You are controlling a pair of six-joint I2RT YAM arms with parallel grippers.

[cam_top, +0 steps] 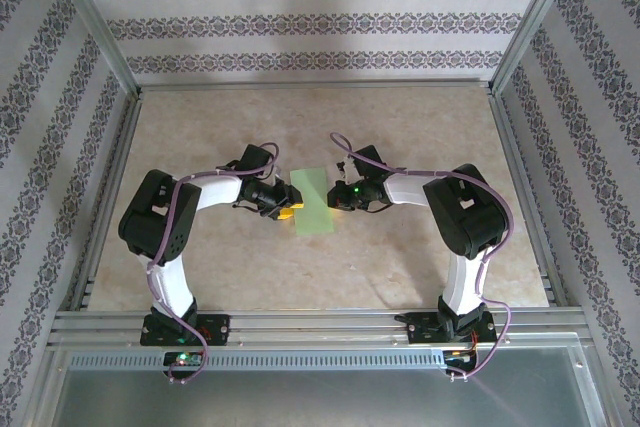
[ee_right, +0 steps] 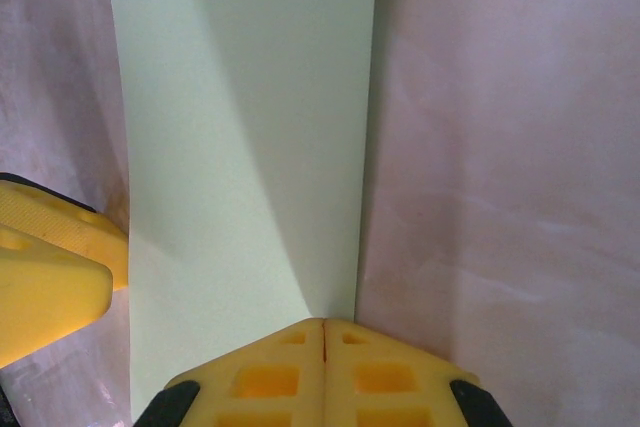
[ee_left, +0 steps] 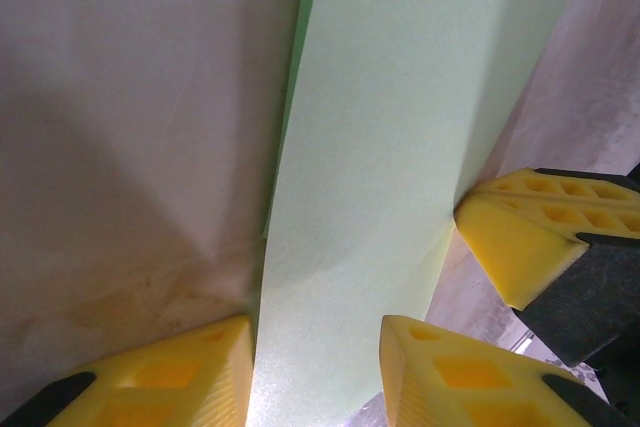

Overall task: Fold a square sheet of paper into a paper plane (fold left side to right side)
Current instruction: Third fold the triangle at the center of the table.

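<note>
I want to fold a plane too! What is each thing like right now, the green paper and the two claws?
square sheet of paper: folded over into a long narrow strip, lying on the table, not a plane yet.
left gripper: open, its fingers apart with the strip running between them.
right gripper: shut, fingertips pressed together at the strip's edge.

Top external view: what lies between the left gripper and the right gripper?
The light green sheet of paper, between the left gripper and the right gripper; the top view shows it.
</note>
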